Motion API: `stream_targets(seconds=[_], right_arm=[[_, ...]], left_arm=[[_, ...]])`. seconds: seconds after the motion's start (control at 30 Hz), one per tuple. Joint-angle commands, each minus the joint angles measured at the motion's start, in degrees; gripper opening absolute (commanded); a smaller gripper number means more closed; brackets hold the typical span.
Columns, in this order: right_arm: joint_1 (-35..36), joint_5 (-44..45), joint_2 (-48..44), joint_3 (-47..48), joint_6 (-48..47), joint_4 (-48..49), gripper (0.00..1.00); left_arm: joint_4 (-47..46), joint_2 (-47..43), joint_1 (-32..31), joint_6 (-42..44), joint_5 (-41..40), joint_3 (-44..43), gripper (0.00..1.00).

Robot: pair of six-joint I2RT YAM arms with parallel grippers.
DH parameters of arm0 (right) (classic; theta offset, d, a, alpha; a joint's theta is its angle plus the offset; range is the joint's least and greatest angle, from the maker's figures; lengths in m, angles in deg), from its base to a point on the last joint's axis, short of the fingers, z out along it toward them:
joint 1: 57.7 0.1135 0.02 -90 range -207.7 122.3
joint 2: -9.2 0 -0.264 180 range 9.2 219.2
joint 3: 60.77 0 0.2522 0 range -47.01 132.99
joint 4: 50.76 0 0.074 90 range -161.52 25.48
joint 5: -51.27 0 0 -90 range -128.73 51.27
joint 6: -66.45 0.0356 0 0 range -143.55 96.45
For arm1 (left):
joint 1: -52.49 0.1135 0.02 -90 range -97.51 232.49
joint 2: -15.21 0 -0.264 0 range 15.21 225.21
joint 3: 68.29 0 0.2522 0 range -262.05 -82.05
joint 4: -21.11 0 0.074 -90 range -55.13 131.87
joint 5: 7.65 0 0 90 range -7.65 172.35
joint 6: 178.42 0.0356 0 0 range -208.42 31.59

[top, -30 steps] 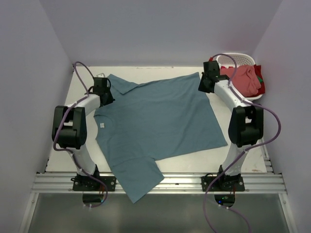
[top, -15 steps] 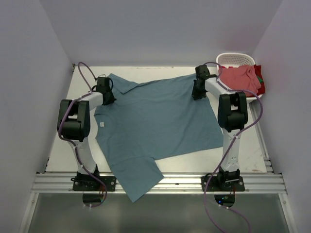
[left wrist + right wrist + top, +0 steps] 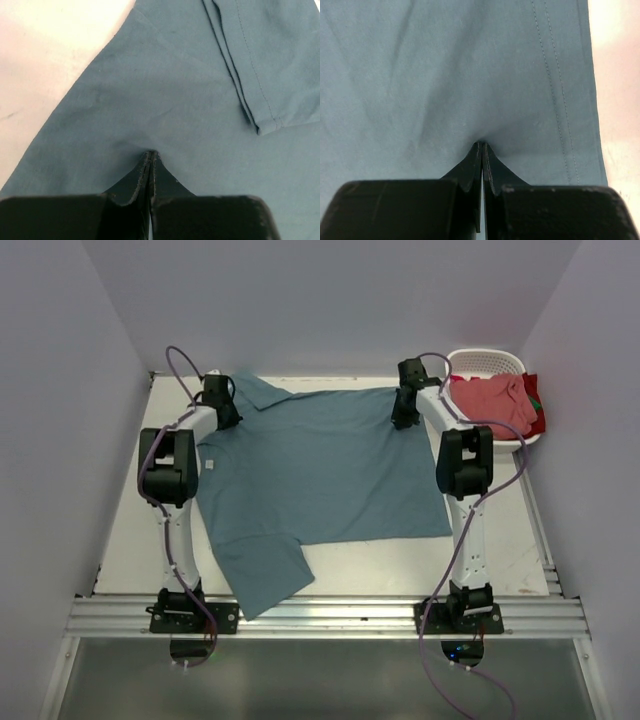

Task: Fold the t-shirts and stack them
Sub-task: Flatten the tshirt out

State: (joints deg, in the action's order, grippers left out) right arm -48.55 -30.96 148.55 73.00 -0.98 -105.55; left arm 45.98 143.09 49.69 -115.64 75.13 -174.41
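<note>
Teal shirt (image 3: 320,475) lay spread on the table (image 3: 125,530), sideways. Left gripper (image 3: 150,156) pinched tight on cloth by the far sleeve (image 3: 280,60), right gripper (image 3: 481,146) likewise beside the hem (image 3: 560,100). Fabric judged light, limp, drapey; corners and seams best holds.

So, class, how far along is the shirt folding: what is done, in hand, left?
Done: the teal t-shirt lies spread out on the table, no fold made. In hand: left tool and right tool each pinch its far side. Left: every fold, then the pink t-shirt in the basket, then stacking.
</note>
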Motion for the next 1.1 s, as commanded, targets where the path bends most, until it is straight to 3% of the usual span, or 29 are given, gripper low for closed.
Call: stream_targets(seconds=[0.0, 0.27, 0.37, 0.43, 0.47, 0.5, 0.53, 0.57, 0.6, 0.63, 0.73, 0.8, 0.93, 1.07], right_arm=[[-1.23, 1.63, 4.78, 6.0, 1.95, -3.7, 0.0], [-1.94, 4.88, 7.87, 13.23, 3.01, -4.41, 0.0], [-1.94, 3.93, 5.5, 11.84, 2.31, -1.35, 0.0], [-1.85, 1.03, -0.18, 5.62, 1.52, 2.26, 0.0], [-1.94, 0.24, -3.7, 1.94, 1.34, 8.02, 0.0], [-1.85, -0.12, -7.39, -7.5, 1.43, 12.43, 0.0], [-1.77, -0.82, -15.34, -12.29, 1.34, 16.56, 0.03], [-1.85, -1.0, -18.9, -16.78, 1.34, 24.26, 0.07], [-1.85, -0.92, -22.16, -23.35, 1.34, 26.95, 0.19], [-1.77, -0.83, -25.41, -25.68, 1.25, 29.58, 0.38], [-1.85, -0.83, -34.39, -30.96, 0.55, 28.92, 0.74], [-1.76, -0.83, -40.01, -34.2, 0.37, 27.68, 0.82], [-1.68, 0.23, -48.37, -39.75, 0.28, 19.97, 0.85], [-1.5, 3.47, -55.84, -45.99, 1.34, 12.66, 0.85]], left_arm=[[6.64, 5.71, 1.14, 1.73, 1.07, -5.1, 0.0], [7.61, 9.67, 1.93, 3.23, 5.37, -14.07, 0.0], [6.82, 8.28, 2.19, 3.75, 6.96, -15.57, 0.0], [5.24, 4.26, 2.28, 3.84, 8.53, -14.7, 0.0], [4.28, 2.31, 2.19, 3.84, 9.06, -13.82, 0.05], [3.22, -0.06, 2.19, 3.84, 9.33, -10.94, 0.09], [0.6, -5.48, 2.11, 3.76, 9.94, -9.09, 0.16], [-0.99, -8.66, 2.19, 3.49, 10.12, -6.98, 0.35], [-2.57, -11.83, 2.11, 3.49, 10.47, -2.61, 0.46], [-4.59, -17.77, 1.93, 3.49, 10.13, -0.65, 0.63], [-5.49, -28.24, 1.41, 3.32, 9.95, 5.51, 0.9], [-2.79, -32.49, 0.97, 3.05, 9.34, 8.94, 1.0], [9.86, -39.52, -1.22, 1.39, 9.33, 12.37, 1.0], [18.58, -44.72, -4.92, -0.28, 9.95, 25.69, 0.99]])
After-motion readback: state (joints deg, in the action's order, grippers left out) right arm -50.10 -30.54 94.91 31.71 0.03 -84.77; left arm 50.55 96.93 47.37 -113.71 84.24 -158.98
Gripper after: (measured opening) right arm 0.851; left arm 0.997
